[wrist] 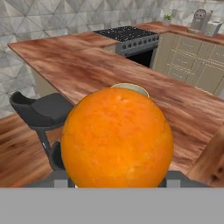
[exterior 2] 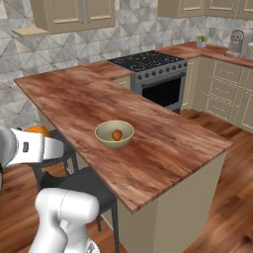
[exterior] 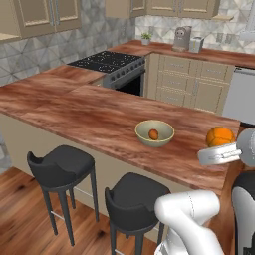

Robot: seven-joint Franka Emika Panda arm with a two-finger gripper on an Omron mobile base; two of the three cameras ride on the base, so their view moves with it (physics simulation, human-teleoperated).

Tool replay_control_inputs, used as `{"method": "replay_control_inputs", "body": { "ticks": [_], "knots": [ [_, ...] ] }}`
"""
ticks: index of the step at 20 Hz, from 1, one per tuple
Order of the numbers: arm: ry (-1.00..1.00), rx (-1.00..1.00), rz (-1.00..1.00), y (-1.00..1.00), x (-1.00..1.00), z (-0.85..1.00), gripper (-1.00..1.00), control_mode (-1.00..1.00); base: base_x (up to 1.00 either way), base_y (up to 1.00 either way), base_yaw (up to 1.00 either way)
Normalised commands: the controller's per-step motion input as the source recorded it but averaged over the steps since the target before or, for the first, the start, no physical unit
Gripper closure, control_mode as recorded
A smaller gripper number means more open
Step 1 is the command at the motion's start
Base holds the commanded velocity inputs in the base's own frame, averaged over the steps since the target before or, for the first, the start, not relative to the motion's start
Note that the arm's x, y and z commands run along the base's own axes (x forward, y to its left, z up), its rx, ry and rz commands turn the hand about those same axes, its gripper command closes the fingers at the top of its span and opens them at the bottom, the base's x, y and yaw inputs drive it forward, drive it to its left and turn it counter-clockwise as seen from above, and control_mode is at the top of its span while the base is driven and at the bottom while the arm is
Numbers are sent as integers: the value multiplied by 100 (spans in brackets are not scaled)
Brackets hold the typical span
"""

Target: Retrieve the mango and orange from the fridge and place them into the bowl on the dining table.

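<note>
The end effector (exterior: 225, 145) is gripping the orange (exterior: 220, 135) beside the desk (exterior: 89, 112), short of the bowl (exterior: 155, 133), where the mango (exterior: 154, 134) is already resting; delivering the orange appears to be all that remains.

Resting on the dining table (exterior: 89, 114): the bowl (exterior: 155, 133), holding the mango (exterior: 153, 134). Hovering near the table's right end: the orange (exterior: 220, 136), sitting clasped in the gripper (exterior: 219, 147). Standing below: two dark stools (exterior: 62, 167).
</note>
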Motion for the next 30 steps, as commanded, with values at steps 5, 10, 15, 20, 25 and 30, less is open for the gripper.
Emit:
{"method": "replay_control_inputs", "body": {
  "ticks": [5, 10, 15, 20, 25, 30],
  "knots": [
    [10, 2, 0, 0, 83, -1, 100, -100, 0, 0, 0],
    [8, 3, 0, 0, 79, 0, 100, -100, 0, 0, 0],
    [11, 1, 0, -10, 52, -17, 100, -100, 0, 0, 0],
    [16, 0, 0, -14, 34, -39, 100, -100, 0, 0, 0],
    [17, 0, 0, -14, 26, -47, 100, -100, 0, 0, 0],
    [18, 0, 0, -5, 32, -38, 100, -100, 0, 0, 0]
  ]
}}
